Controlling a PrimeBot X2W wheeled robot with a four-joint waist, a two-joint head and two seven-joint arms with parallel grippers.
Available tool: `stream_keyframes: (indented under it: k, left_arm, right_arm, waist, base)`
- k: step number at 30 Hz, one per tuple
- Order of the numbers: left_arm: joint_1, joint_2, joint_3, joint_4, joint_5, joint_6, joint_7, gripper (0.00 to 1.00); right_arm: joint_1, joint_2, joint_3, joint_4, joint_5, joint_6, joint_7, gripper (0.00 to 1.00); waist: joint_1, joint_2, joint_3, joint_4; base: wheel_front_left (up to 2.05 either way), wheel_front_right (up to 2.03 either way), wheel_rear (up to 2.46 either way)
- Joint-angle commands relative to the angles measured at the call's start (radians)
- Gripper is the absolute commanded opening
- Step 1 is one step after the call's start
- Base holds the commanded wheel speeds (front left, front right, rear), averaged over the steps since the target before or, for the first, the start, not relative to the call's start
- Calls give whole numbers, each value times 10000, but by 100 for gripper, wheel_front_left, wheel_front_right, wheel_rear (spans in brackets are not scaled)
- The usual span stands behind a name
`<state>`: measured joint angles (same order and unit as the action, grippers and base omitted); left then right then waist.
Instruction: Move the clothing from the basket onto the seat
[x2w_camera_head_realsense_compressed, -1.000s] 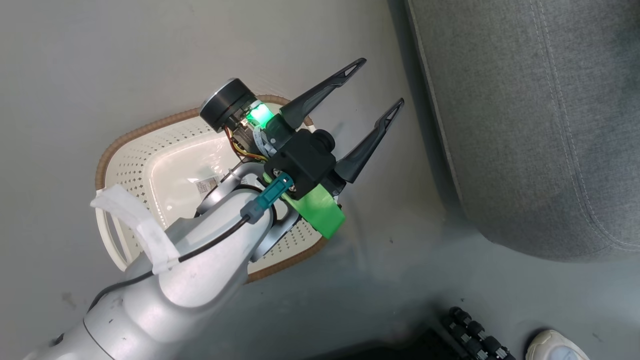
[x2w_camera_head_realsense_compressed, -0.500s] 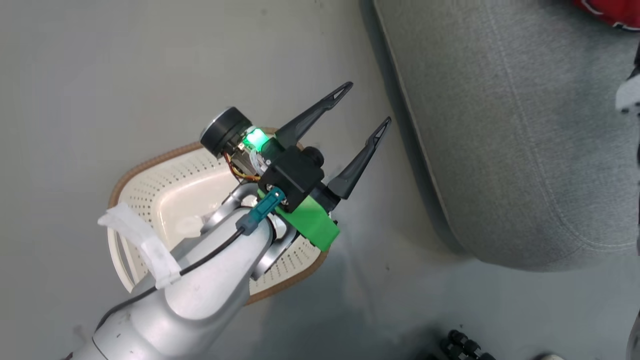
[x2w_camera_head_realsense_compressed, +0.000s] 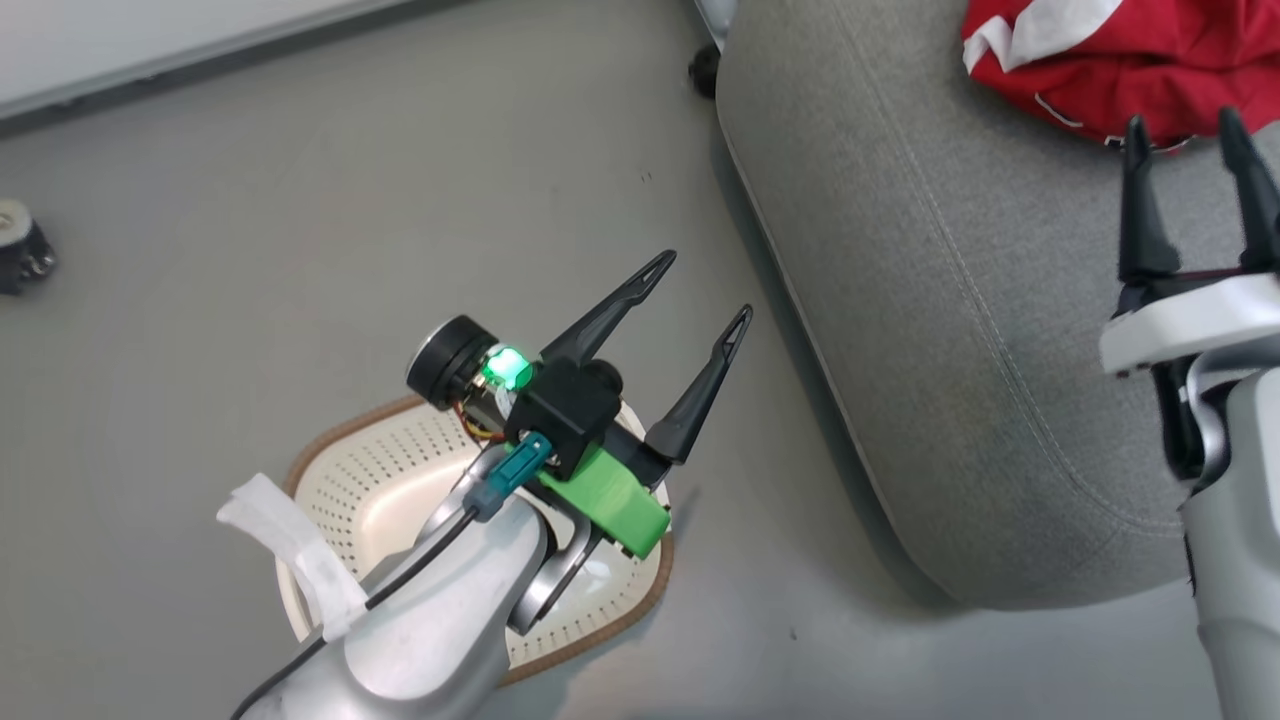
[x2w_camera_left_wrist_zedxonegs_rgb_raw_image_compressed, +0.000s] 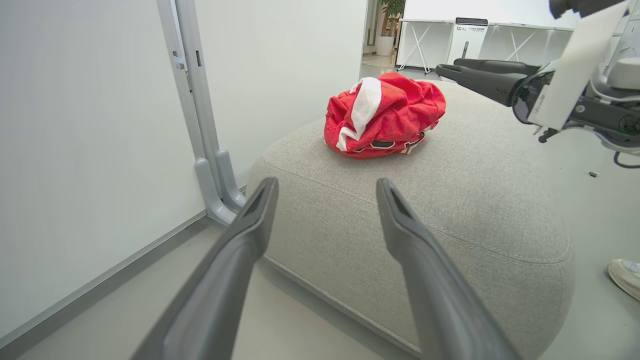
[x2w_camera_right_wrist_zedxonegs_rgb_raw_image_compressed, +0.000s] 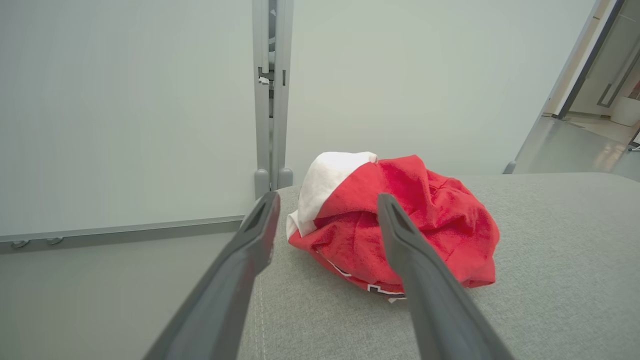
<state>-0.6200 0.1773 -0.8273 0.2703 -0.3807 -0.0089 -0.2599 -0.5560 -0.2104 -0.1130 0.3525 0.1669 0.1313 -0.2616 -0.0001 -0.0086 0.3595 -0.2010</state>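
You see the clothing (x2w_camera_head_realsense_compressed: 1100, 60) bunched on the seat (x2w_camera_head_realsense_compressed: 950, 300). Your right claw (x2w_camera_head_realsense_compressed: 1180, 120) hangs just beside it, fingers apart, gripping nothing. Your left claw (x2w_camera_head_realsense_compressed: 703, 285), also spread, hovers over the basket (x2w_camera_head_realsense_compressed: 340, 442) on the floor.

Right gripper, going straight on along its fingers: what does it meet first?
Probably the clothing, the red heap lying on the seat, straight ahead of the open right gripper. Nothing stands between them, though how far off it is stays unclear.
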Motion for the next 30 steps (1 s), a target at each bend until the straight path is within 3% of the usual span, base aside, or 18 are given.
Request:
stream_keyframes:
  k: [1, 10, 18, 30]
  left_arm:
    - [287, -13, 94, 43, -113, 69, -54, 100]
    - [1570, 196, 1418, -216, -310, 420, -54, 100]
    - [2657, 129, 2952, -306, -315, 589, -43, 100]
    - [4078, -91, 5168, -331, 155, 544, -42, 100]
  right_arm:
    - [310, 35, 146, -150, 138, -11, -27, 100]
    - [1420, 481, 1088, -810, 369, -11, -27, 100]
    - [2535, 901, 937, -1236, 403, -11, -27, 100]
    - [4264, 1479, 951, -2386, -28, -11, -27, 100]
  waist:
    - [1, 86, -783, 488]
    - [1, 86, -1698, 1495]
    - [1, 86, -2407, 2399]
    - [1, 86, -3123, 2900]
  base:
    - [0, 0, 0]
    - [0, 0, 0]
    - [0, 0, 0]
    - [0, 0, 0]
